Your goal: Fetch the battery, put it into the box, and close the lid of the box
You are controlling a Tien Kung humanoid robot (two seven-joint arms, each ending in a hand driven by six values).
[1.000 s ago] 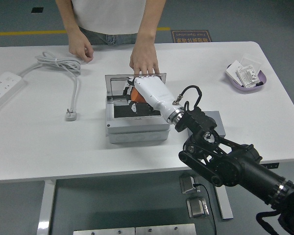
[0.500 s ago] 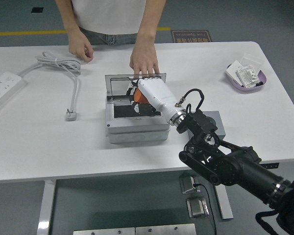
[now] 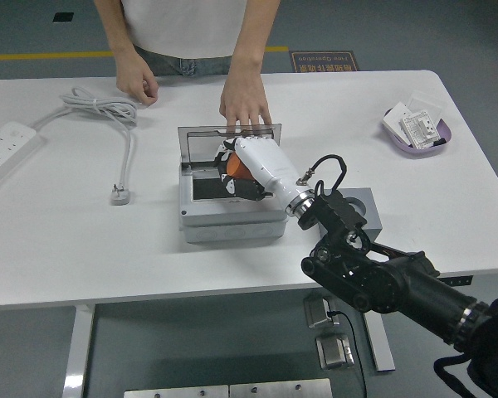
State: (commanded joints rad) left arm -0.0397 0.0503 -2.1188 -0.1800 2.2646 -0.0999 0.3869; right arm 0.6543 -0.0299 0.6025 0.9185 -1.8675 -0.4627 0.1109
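The right robot hand (image 3: 247,166) reaches into the open grey box (image 3: 232,217) at the middle of the white surface (image 3: 83,249), its fingers curled around an orange battery (image 3: 237,168) held just over the box's dark inside. The clear lid (image 3: 201,143) stands upright at the box's far edge, and a person's hand (image 3: 244,101) rests its fingertips on the lid's top. A power strip (image 3: 7,146) and a purple tray (image 3: 418,133) lie well apart.

A single head camera looks forward and down from high on the robot's side over the white rectangular tabletop (image 3: 58,240), its near edge low in frame, a person standing at the far side.
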